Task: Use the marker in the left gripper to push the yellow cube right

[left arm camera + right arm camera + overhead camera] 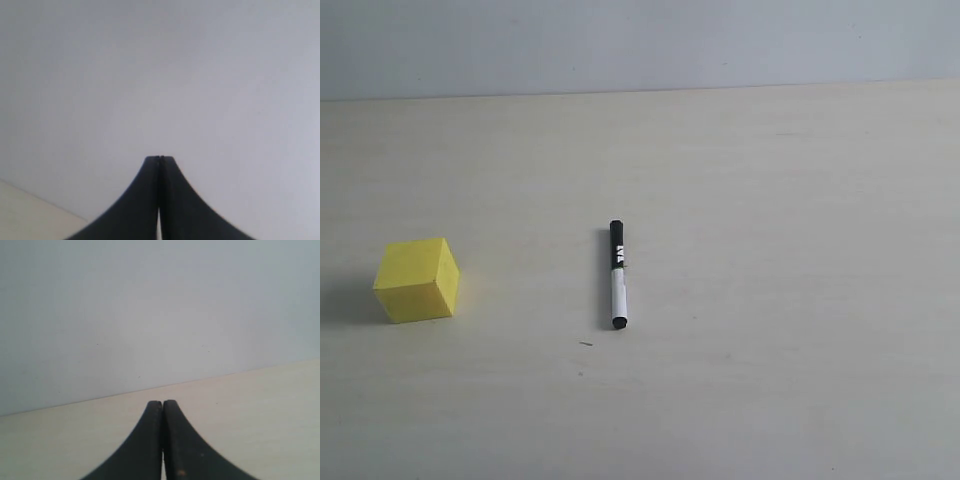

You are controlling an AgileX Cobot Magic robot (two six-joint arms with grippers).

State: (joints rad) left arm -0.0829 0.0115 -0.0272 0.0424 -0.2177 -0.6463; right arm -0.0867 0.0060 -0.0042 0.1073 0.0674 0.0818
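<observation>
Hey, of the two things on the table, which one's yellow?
The cube, the block at the left of the exterior view. The other thing, the marker, is a slim black-and-white pen lying flat near the middle.

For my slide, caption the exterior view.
Marker lies untouched on the pale table, right of the yellow cube.

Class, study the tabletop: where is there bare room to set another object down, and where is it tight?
Right of the marker the table is bare, likewise the strip behind both things up to the wall. Tightest: the gap between yellow cube and marker.
</observation>
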